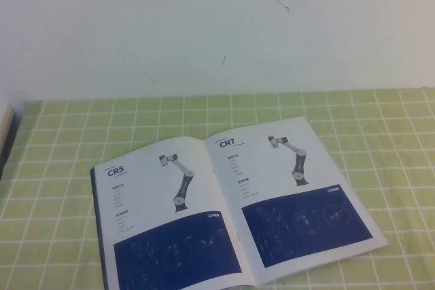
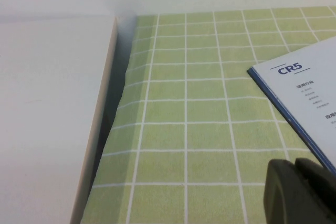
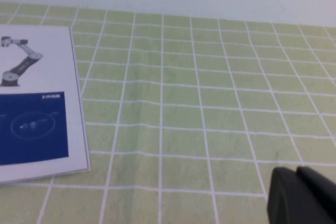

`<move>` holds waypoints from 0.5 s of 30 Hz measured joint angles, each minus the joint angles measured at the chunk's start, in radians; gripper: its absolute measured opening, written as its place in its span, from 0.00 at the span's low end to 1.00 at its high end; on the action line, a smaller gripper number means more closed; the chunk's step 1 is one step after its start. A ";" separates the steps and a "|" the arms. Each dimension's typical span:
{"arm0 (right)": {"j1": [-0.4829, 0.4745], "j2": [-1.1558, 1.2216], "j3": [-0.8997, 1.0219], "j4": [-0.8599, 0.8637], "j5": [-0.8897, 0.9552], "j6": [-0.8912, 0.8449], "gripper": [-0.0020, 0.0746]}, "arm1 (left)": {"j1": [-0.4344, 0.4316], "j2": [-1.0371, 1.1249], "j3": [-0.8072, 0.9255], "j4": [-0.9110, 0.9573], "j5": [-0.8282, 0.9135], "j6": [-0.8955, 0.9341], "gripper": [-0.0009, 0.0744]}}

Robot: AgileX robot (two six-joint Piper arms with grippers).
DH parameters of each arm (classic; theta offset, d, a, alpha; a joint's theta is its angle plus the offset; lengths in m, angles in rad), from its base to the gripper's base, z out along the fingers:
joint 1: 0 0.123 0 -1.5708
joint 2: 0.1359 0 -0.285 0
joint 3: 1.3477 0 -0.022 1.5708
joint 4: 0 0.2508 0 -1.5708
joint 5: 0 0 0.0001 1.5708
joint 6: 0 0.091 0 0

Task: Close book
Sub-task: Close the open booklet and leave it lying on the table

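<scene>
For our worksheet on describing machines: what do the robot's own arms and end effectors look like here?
Only a little shows. The left end effector, over the green checked cloth by the book, is a dark, matte, rounded block. The right end effector, on the book's other side, looks alike. No arms, cables or markings show.

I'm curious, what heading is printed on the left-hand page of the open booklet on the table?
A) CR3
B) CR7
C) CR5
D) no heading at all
C: the book has CR5 heading its left page, while CR7 heads the right page. The left gripper sits off the book's left edge and the right gripper off its right.
</scene>
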 joint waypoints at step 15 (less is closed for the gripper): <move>0.000 0.000 0.009 0.134 -0.793 0.020 0.02 | 0.000 0.000 0.006 0.000 -0.701 0.002 0.01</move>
